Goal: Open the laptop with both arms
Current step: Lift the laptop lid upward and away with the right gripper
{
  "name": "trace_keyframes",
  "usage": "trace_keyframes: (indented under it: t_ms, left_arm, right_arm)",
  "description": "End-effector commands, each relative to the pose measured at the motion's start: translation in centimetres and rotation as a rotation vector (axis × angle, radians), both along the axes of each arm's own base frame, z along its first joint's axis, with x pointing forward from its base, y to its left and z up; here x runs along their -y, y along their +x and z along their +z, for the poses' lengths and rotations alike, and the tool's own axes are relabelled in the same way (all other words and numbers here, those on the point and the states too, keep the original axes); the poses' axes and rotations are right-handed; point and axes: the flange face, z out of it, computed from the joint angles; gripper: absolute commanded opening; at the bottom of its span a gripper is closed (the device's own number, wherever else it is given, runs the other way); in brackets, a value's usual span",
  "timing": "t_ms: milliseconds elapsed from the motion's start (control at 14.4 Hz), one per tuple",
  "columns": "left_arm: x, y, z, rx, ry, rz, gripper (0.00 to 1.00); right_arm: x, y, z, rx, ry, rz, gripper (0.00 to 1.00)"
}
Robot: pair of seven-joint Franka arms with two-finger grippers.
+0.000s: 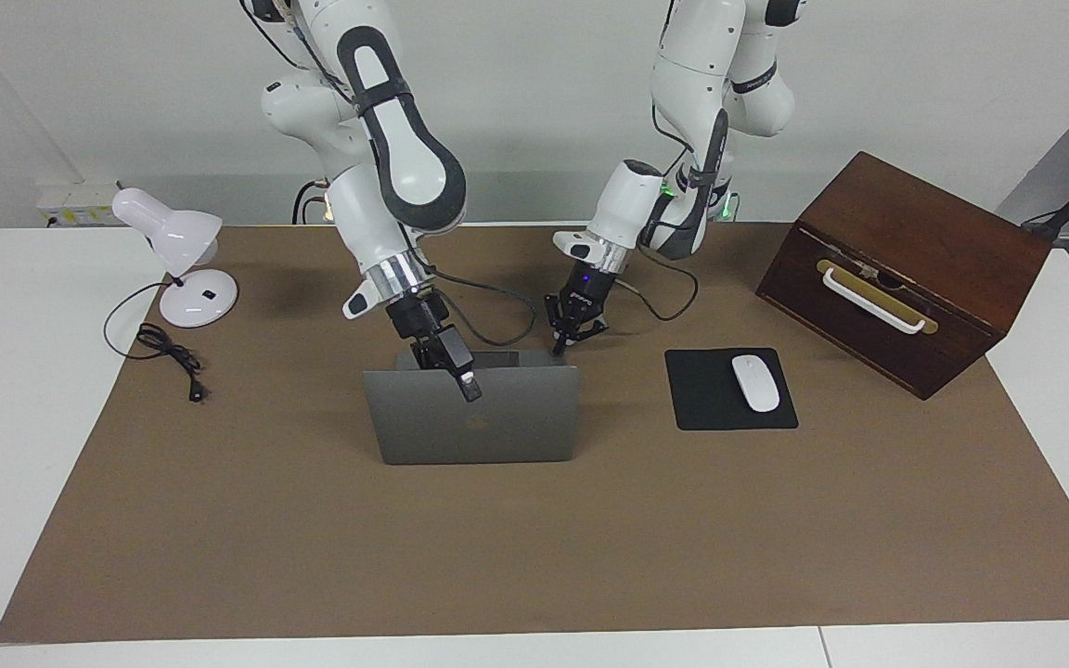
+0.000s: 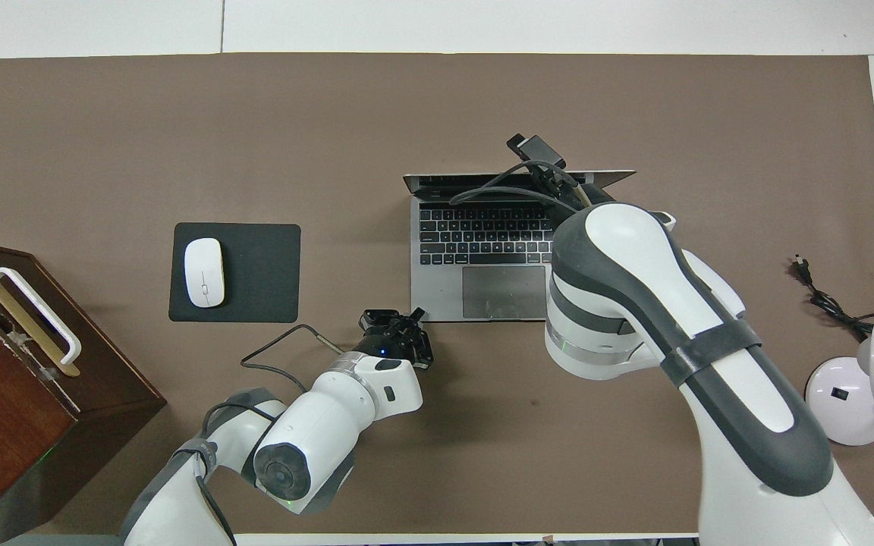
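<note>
The silver-grey laptop [image 1: 470, 422] stands open in the middle of the brown mat, its lid tilted a little past upright. Its black keyboard [image 2: 475, 235] and trackpad show in the overhead view. My right gripper [image 1: 446, 366] is at the lid's top edge, one finger [image 1: 466, 382] on the lid's outer face and the rest on the screen side; it also shows from above [image 2: 547, 163]. My left gripper [image 1: 572, 336] is low at the base's corner nearest the robots, toward the left arm's end [image 2: 399, 326]. I cannot tell whether it touches the base.
A black mouse pad [image 1: 715, 408] with a white mouse [image 1: 754, 382] lies beside the laptop toward the left arm's end. A brown wooden box [image 1: 906, 269] with a white handle stands past it. A white desk lamp [image 1: 184, 269] and its cord are at the right arm's end.
</note>
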Motion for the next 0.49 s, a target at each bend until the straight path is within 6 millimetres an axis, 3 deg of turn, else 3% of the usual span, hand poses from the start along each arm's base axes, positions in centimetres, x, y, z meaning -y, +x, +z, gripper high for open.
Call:
trace_keyframes:
  t_ms: [0,209,417]
  left_arm:
    - [0.5,0.3,-1.0,0.008,0.008,-0.010,0.00]
    - [0.5,0.4,-0.9,0.009,0.007,-0.010,0.00]
    - [0.6,0.4,-1.1,0.008,0.008,-0.010,0.00]
  right_arm:
    - [0.5,3.2,0.8,0.056,-0.015,-0.003,0.98]
    - [1.6,5.0,1.6,0.087,-0.024,0.011,0.98]
    - [1.9,5.3,1.4,0.086,-0.027,0.015,0.98]
